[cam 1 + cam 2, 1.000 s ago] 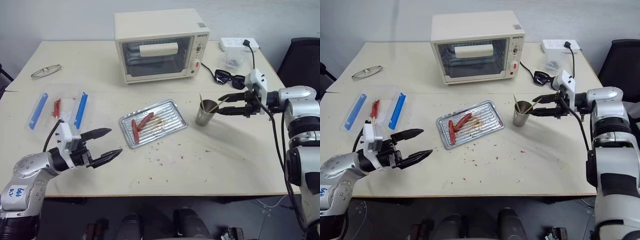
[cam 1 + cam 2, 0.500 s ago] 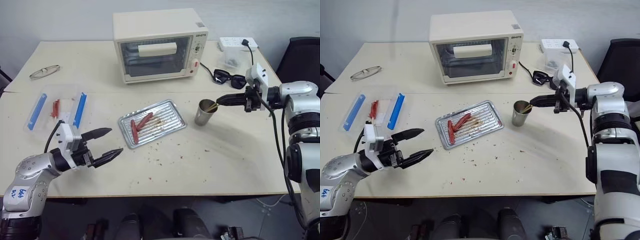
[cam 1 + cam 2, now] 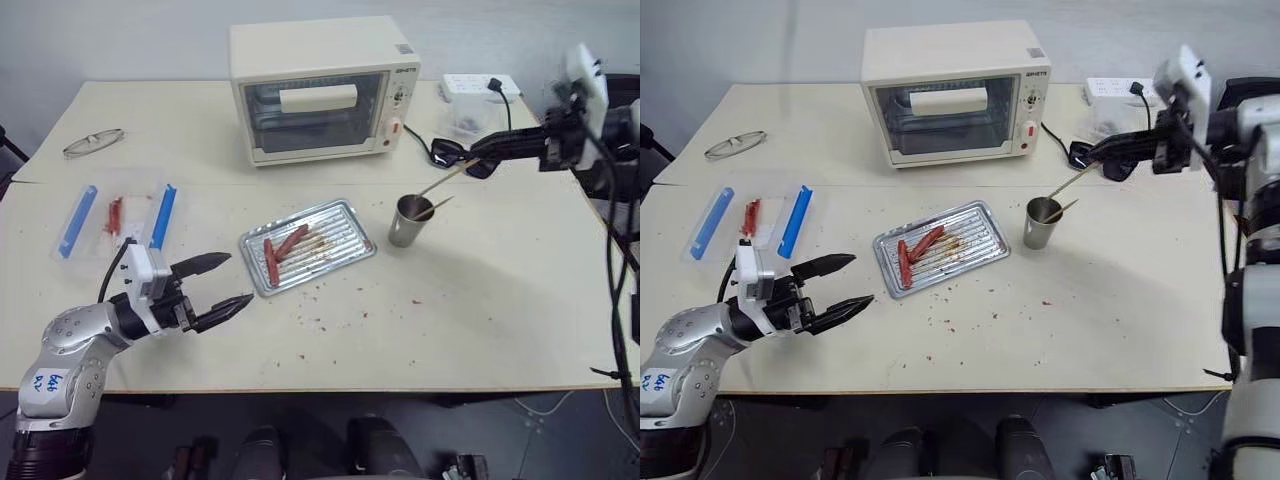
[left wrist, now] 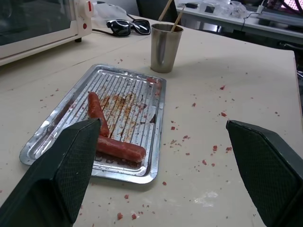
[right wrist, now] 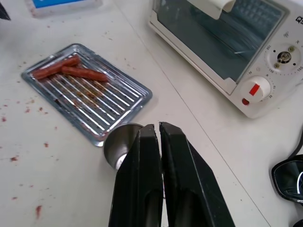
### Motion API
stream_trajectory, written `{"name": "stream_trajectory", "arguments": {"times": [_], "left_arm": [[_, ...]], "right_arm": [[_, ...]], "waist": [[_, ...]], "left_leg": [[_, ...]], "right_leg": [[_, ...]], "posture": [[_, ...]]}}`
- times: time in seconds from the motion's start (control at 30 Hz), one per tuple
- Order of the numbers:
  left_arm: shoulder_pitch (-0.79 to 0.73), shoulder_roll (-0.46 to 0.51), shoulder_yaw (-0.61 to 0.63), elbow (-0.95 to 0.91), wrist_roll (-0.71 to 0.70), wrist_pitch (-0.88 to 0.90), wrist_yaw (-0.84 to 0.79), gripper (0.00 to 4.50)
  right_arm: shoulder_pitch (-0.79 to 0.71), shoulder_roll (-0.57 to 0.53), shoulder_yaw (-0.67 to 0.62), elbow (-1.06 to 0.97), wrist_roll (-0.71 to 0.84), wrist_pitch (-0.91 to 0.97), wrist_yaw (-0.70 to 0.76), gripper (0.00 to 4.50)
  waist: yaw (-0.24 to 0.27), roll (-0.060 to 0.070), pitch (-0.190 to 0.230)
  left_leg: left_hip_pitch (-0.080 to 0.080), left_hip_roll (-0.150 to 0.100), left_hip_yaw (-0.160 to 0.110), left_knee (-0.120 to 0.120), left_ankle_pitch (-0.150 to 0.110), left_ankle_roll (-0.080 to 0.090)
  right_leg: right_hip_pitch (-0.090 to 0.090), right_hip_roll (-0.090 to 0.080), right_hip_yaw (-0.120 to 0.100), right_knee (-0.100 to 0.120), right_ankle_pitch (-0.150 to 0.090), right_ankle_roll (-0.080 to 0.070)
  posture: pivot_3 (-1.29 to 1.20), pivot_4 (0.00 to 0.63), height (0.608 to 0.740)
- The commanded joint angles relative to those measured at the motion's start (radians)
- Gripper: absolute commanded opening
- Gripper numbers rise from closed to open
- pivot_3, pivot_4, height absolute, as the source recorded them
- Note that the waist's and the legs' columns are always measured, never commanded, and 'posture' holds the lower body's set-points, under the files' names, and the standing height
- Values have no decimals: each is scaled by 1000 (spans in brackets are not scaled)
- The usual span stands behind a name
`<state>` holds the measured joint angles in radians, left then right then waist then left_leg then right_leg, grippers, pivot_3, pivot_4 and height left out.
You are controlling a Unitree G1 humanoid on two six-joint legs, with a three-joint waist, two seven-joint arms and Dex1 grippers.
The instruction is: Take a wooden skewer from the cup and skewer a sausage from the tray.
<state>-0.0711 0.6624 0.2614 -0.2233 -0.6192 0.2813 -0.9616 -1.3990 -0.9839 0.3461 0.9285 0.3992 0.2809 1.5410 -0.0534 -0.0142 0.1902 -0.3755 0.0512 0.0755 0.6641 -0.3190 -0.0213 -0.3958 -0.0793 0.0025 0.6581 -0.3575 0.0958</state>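
Step in hand: pulling a skewer out of the cup. Right gripper (image 3: 478, 149) is clenched on the top end of a wooden skewer (image 3: 443, 179), raised above and to the right of the cup (image 3: 407, 220); the skewer slants down-left, its lower tip just at or inside the cup mouth. One more stick leans in the cup. Cup is a plain grey metal tumbler, upright, just right of the tray (image 3: 348, 244). Tray is shallow ribbed foil, greasy brown stains, at table centre in front of the toaster oven (image 3: 320, 88); sausages (image 3: 281, 252) lie at its left end, reddish, touching. Left gripper (image 3: 218, 287) is released, jaws wide, hovering near-left of the tray, holding nothing. Next, probably: lift the skewer clear, swing it left, aim the tip at a sausage.
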Motion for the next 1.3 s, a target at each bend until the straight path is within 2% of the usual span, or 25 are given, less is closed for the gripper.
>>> {"name": "stream_trajectory", "arguments": {"times": [0.03,0.2,0.37,0.53,0.6,0.93,1.03,1.3], "left_arm": [[-26,-21,-6,-42,-46,19,2,4500],[-98,-83,-17,-65,-138,93,38,4500],[-187,-142,-67,-63,-166,130,50,4500],[-273,-212,-102,-80,-222,178,69,4500],[-279,-202,-117,-96,-231,202,52,4500],[-292,-222,-121,-91,-228,208,59,4500],[-290,-224,-123,-92,-226,206,59,3891],[-303,-232,-130,-91,-220,202,63,1442]], "right_arm": [[17,-34,6,-158,198,120,73,32],[172,30,-105,-394,419,329,73,32],[341,193,-251,-601,527,446,-30,32],[437,330,-319,-722,530,464,-130,32],[458,365,-336,-750,526,467,-154,32],[492,444,-378,-804,521,502,-202,32],[494,459,-382,-800,508,494,-204,0],[512,502,-382,-809,491,482,-218,0]], "waist": [[-1,0,0],[0,0,0],[10,0,0],[24,0,0],[24,0,0],[23,0,0],[23,0,0],[24,0,0]], "left_leg": [[0,0,0,0,0,0],[0,1,0,1,0,0],[-1,1,-2,2,0,0],[-3,1,-3,5,0,0],[-3,0,-3,5,0,0],[-3,0,-4,5,0,0],[-3,0,-4,5,0,0],[-3,0,-4,5,0,0]], "right_leg": [[0,0,0,0,0,0],[0,1,0,1,0,0],[0,1,-1,3,1,1],[0,1,-2,3,1,2],[1,0,-2,3,1,2],[1,1,-2,2,1,2],[1,1,-2,2,1,2],[1,1,-2,2,1,2]], "posture": [[0,150,740],[0,150,740],[0,150,740],[0,150,740],[0,150,740],[0,150,740],[0,150,740],[0,150,740]]}}
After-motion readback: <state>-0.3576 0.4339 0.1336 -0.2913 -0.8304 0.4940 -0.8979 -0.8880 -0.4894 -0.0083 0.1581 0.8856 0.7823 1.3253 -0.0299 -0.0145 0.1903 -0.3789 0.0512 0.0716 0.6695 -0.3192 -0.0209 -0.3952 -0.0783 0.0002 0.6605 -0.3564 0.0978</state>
